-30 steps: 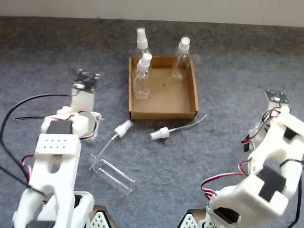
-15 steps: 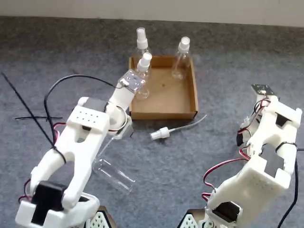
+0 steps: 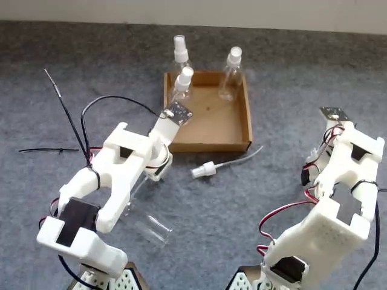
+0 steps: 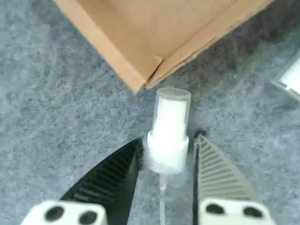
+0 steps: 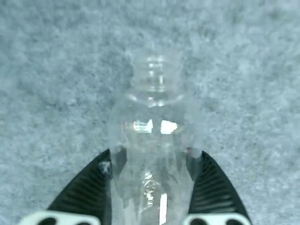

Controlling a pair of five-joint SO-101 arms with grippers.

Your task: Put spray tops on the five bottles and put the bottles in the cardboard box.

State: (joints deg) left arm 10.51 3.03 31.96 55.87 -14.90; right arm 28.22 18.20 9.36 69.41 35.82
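A white spray top point(image 4: 171, 112) lies on the grey carpet just off the corner of the cardboard box point(image 4: 140, 51). My left gripper point(image 4: 166, 143) is open, with a finger close on either side of the top's collar. A clear bottle point(image 5: 154, 108) with a bare neck is in my right gripper point(image 5: 153, 157), which is shut on its body on the carpet. In the high view the left arm point(image 3: 121, 175) leans over the front left corner of the box point(image 3: 207, 145). The right arm point(image 3: 338, 181) is far to the right. Three capped bottles point(image 3: 181, 90) point(image 3: 231, 72) stand in the box.
One capped bottle point(image 3: 180, 51) stands in the back left corner of the box. A second spray top point(image 3: 204, 171) with a long tube lies in front of the box. A bare clear bottle point(image 3: 148, 223) lies beside the left arm's base. Black cable ties point(image 3: 42, 150) lie at the left.
The left arm swung from the left side over to the box's front left corner and came down around the spray top. The right arm shifted slightly at first, then stayed put.
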